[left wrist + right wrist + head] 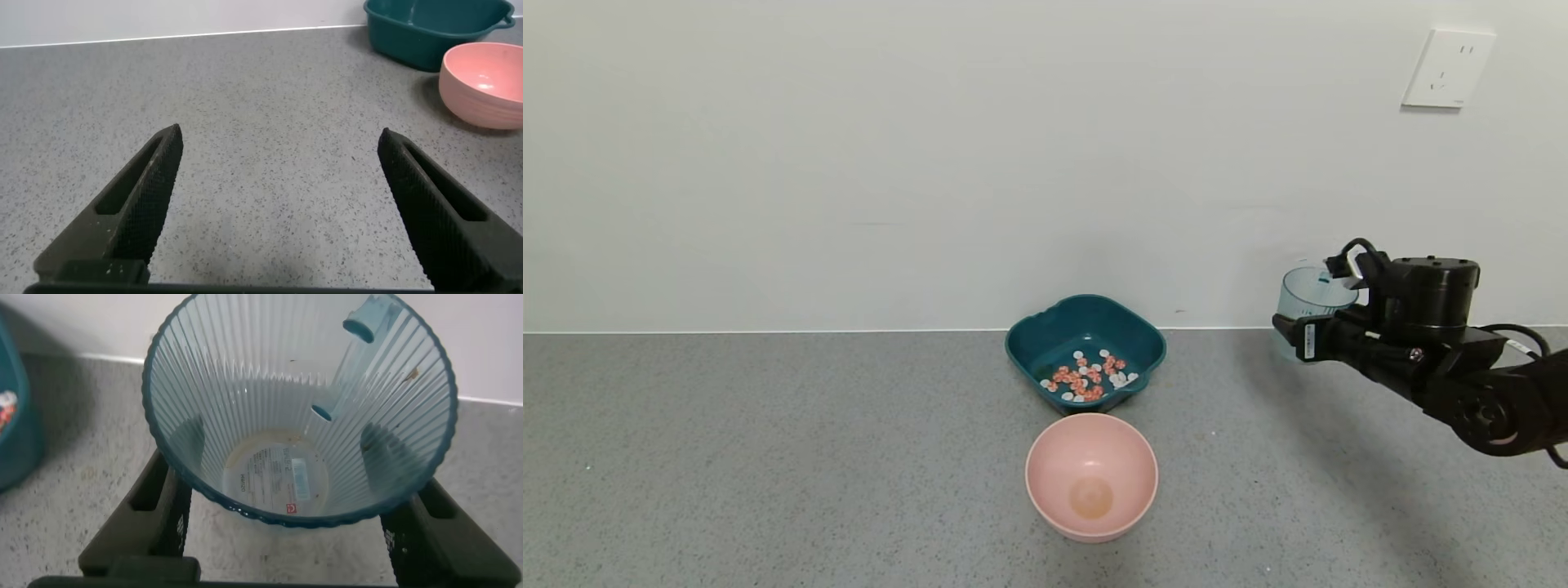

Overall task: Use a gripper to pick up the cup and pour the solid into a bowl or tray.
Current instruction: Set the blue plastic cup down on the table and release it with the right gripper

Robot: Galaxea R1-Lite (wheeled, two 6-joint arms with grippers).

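The right gripper (1286,335), jaws clamped on the emptied ribbed pale-blue plastic cup (1311,300), held it above the grey counter (768,457); a loosened grip risked dropping it. The left gripper's (278,204) jaws stood apart.

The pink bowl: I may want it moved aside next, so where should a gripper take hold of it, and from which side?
Grip the pink bowl by its thin rim, one finger inside, one outside, coming down from above. It stands upright and looks empty. The free, open left gripper seems the likelier choice; the right gripper holds the cup.
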